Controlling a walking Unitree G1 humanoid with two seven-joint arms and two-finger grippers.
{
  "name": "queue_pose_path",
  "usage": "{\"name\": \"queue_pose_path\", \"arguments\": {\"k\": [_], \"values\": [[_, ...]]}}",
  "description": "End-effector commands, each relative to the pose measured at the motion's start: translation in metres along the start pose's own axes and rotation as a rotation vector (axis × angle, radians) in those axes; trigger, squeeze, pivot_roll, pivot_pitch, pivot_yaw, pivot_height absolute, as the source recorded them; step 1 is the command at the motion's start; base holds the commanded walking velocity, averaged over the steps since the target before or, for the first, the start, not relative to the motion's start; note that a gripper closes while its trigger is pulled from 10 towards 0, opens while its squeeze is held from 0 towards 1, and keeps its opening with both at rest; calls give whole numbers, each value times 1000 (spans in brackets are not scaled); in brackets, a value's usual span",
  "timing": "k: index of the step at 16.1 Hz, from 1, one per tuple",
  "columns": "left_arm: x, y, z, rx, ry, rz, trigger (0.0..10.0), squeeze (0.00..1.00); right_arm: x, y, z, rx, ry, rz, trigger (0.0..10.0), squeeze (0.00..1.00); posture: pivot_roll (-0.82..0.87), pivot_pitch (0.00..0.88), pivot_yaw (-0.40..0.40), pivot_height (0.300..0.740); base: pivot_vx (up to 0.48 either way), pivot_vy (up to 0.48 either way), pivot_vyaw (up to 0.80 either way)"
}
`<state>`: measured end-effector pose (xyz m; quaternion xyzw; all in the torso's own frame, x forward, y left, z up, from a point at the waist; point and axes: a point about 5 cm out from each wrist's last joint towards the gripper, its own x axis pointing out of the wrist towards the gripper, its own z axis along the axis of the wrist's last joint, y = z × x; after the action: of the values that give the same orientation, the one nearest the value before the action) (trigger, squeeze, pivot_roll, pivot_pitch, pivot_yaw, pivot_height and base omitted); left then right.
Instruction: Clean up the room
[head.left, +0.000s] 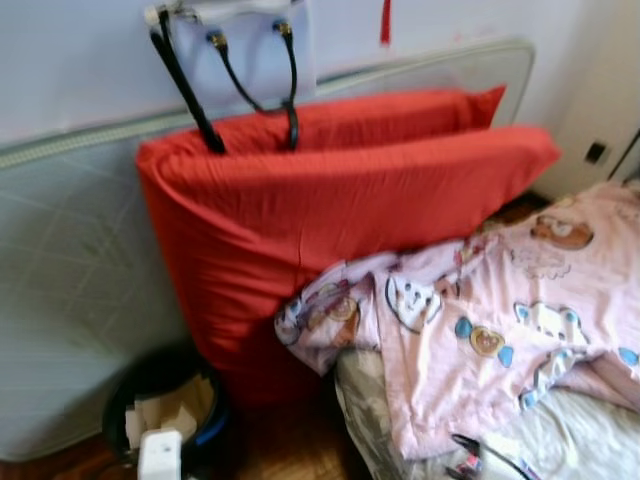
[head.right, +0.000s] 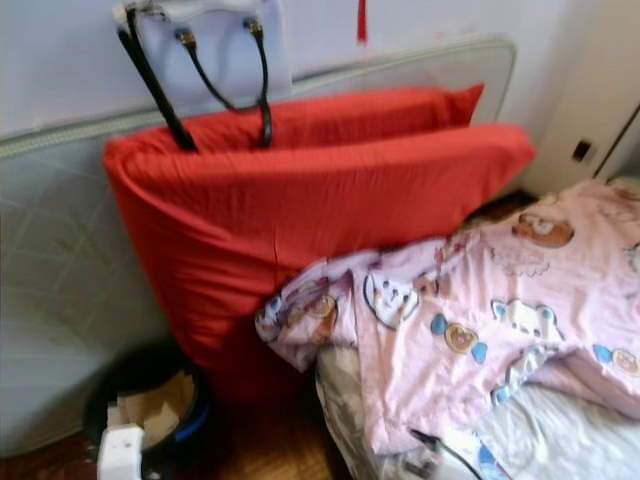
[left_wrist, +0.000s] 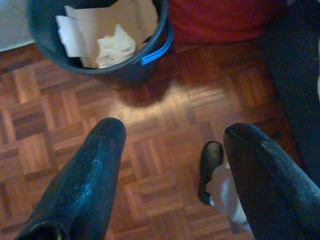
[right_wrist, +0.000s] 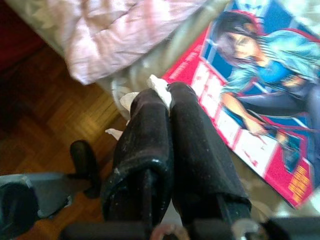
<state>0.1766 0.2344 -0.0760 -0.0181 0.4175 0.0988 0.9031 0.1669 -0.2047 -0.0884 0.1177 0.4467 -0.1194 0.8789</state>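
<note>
Tissue (right_wrist: 159, 86), a crumpled white scrap, sits pinched at the tips of the right gripper (right_wrist: 167, 92), whose two black fingers are pressed tight together around it; more white bits show just beside the fingers on the floor side; under that gripper lies a glossy magazine (right_wrist: 260, 100) with a drawn figure on a blue and red cover, resting on the bed at the edge of the pink quilt (head.left: 500, 320) printed with bears. The left gripper (left_wrist: 172, 150) hangs over the parquet floor (left_wrist: 165, 115) with its fingers spread wide and nothing between them; a dark blue waste bin (left_wrist: 140, 65), holding paper and cardboard scraps, stands at about eleven o'clock from it. From the head views the bin (head.left: 140, 385) is at seven o'clock, just beside a big red folded mattress leaning on a pale mattress (head.left: 70, 260) against the wall; a black-handled bag (head.left: 240, 50) hangs above it.
</note>
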Motion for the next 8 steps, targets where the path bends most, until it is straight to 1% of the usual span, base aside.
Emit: {"name": "queue_pose_path", "arguments": {"k": [1,4,8], "values": [[-2,7,-6,0,32,17,10000,0,2,9,4,-4,-7,25,10000,0,50,0,4,740,0,304,0],[-2,9,-8,-4,38,17,10000,0,2,8,4,-7,-7,25,10000,0,49,0,3,740,0,301,0],[-2,12,-5,-7,31,19,10000,0,2,10,5,-7,-8,29,10000,0,53,0,6,740,0,302,0]]}}
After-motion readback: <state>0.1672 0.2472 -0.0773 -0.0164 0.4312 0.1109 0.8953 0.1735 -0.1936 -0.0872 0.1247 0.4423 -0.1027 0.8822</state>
